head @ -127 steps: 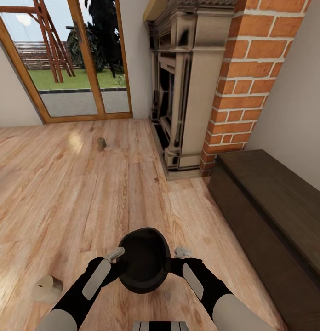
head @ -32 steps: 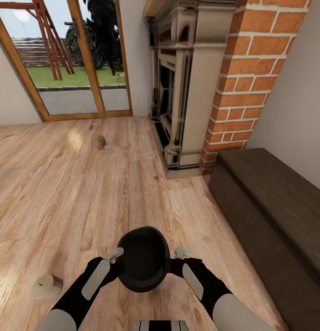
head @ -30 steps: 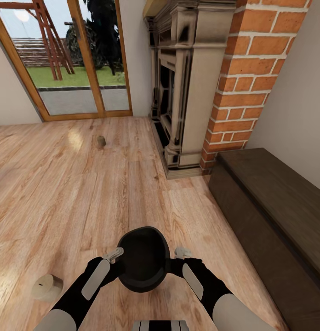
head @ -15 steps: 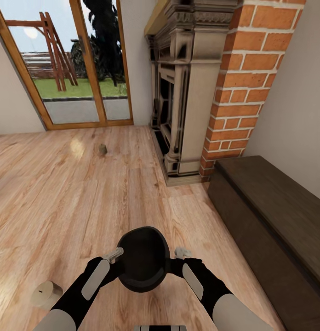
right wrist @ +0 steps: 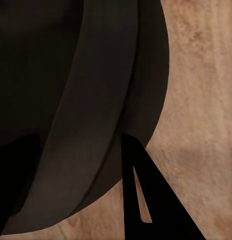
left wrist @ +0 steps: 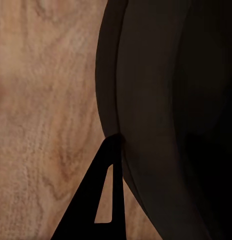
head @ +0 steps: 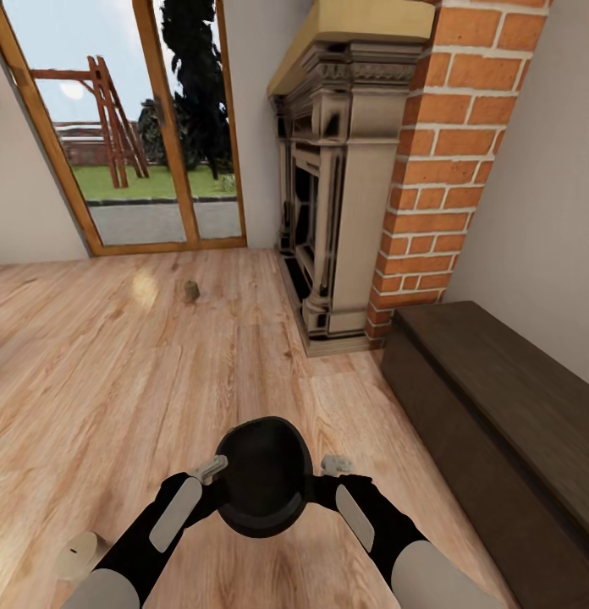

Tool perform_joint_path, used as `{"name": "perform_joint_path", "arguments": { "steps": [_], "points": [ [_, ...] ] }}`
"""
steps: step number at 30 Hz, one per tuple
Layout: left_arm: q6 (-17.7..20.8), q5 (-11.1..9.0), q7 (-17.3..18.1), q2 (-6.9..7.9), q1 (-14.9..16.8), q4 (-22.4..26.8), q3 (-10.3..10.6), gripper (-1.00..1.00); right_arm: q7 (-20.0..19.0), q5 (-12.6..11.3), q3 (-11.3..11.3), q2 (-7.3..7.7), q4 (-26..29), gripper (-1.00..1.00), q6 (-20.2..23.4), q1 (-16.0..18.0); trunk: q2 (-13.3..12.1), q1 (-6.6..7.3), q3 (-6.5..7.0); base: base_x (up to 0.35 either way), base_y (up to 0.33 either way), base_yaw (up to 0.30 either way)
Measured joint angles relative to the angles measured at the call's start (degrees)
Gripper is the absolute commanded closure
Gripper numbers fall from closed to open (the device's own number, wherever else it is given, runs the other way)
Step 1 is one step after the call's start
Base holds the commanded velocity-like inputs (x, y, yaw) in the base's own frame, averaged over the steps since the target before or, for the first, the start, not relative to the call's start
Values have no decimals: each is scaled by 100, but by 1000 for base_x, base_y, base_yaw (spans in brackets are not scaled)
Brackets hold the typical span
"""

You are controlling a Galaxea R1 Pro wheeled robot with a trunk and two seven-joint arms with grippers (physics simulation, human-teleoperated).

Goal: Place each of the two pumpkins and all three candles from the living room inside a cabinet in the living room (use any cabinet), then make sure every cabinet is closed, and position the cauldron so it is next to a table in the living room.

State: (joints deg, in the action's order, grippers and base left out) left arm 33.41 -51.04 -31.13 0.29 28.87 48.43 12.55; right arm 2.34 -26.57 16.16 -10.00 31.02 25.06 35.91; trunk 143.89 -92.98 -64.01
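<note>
— Black cauldron (head: 263, 488): where is it?
— I hold it above the wooden floor (head: 117, 372), left gripper (head: 214, 482) and right gripper (head: 322, 484) each clamped on its rim.
— And the rest?
— One candle (head: 190, 290) is near the fireplace (head: 328, 211), another (head: 81, 554) by my left arm; cabinet (head: 498, 423) at right.

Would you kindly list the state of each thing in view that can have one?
Cauldron: upright, held between both grippers above the floor.
Left gripper: shut on the cauldron's rim.
Right gripper: shut on the rim.
Near candle: upright on the floor.
Far candle: on the floor; pose unclear.
Cabinet: closed.
</note>
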Motion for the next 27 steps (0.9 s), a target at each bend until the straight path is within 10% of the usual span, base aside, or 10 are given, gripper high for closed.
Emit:
{"name": "perform_joint_path", "arguments": {
  "steps": [27],
  "points": [
    [71,130,53,-36,-1,-1,-112,100,-3,-5,-4,0,1,100,6,-1,-36,70,598,-31,5,0]
  ]
}}
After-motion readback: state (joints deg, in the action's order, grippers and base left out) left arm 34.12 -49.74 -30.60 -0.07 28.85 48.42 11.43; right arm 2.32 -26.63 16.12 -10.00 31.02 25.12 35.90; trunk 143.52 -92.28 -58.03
